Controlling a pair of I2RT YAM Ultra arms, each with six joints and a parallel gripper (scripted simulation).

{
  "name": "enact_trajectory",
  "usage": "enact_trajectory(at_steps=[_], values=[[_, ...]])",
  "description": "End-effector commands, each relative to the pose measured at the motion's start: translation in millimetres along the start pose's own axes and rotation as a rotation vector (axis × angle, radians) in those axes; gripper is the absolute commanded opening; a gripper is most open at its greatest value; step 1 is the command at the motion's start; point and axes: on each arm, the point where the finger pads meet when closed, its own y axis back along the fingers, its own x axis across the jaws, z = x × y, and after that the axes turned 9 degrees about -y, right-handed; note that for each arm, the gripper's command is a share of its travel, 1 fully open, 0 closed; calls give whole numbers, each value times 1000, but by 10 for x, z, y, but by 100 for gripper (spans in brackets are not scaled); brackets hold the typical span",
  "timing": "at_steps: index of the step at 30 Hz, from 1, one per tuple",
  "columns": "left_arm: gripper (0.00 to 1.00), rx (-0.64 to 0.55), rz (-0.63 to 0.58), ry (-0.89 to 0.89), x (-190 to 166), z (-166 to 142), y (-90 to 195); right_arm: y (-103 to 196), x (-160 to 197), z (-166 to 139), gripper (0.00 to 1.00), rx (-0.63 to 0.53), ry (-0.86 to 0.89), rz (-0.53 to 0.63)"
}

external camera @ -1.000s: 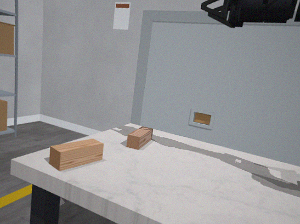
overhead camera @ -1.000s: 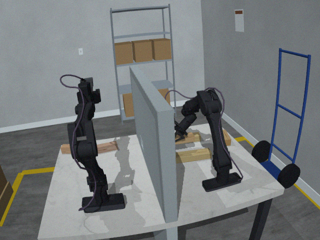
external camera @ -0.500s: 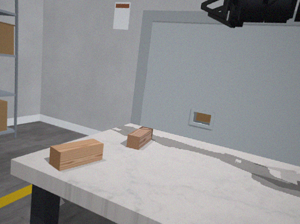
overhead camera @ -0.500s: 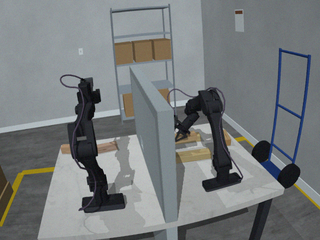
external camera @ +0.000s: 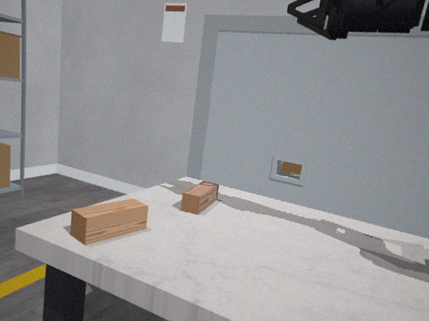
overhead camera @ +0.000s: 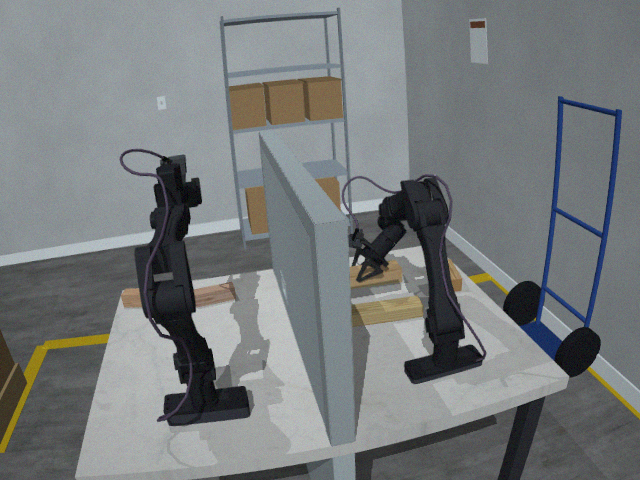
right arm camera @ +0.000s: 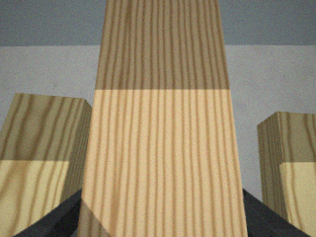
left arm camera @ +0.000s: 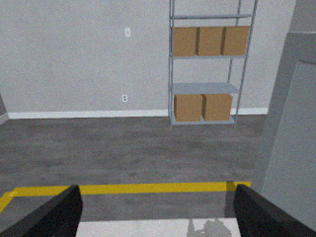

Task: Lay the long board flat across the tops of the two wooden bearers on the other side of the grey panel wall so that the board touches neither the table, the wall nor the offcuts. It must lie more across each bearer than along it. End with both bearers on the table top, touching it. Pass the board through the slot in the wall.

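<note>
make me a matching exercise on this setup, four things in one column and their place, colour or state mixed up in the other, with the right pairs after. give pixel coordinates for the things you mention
Column 1
1. long board [right arm camera: 163, 148]
2. left hand [overhead camera: 178, 161] [external camera: 291, 9] [left arm camera: 158, 197]
3. grey panel wall [overhead camera: 333, 310] [external camera: 356, 112] [left arm camera: 291, 148] [right arm camera: 267, 22]
4. hand truck [overhead camera: 578, 222]

Column 2
A. standing between the two arms
B. blue frame, black wheels
C. gripped by the right hand [overhead camera: 357, 271] [right arm camera: 162, 207]
D. open, with nothing between its fingers

Right pairs: 1-C, 2-D, 3-A, 4-B

Board [right arm camera: 163, 148] between two bearers [right arm camera: 37, 153]
</note>
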Motion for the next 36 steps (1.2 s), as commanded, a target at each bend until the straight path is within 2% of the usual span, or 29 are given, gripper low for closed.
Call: enact_trajectory(at_steps=[1,5,7,10,13,22,23,26,28,31,33,36], values=[[78,-96,24,7,60,311,14,274,-60,164,0,-34,49,-39],[78,-96,24,7,60,311,14,348,-104,226,0,-37,64,-65],[78,-96,24,7,60,311,14,227,-70,38,0,-30,26,-15],[78,-96,24,7,60,311,14,360,-69,99,0,-23,54,-41],[78,-96,24,7,60,311,14,296,-51,263,0,-30,87,-40],[78,-96,24,7,60,311,14,335,-67,230,0,-31,76,-50],[78,-96,24,7,60,311,14,362,-53,108,0,-30,54,-41],[78,-96,24,7,60,311,14,458,-89,102,0,-30,65,-59],[78,-96,24,7,60,311,14,363,-85,-46,0,-30,29,-26],[78,-96,24,7,60,311,14,489,-83,-1,0,-29,50,-49],[78,-96,24,7,60,311,14,418,-95,-117,0,-30,25,-24],[78,-96,24,7,60,311,14,441,-91,127,0,-29,58,-52]])
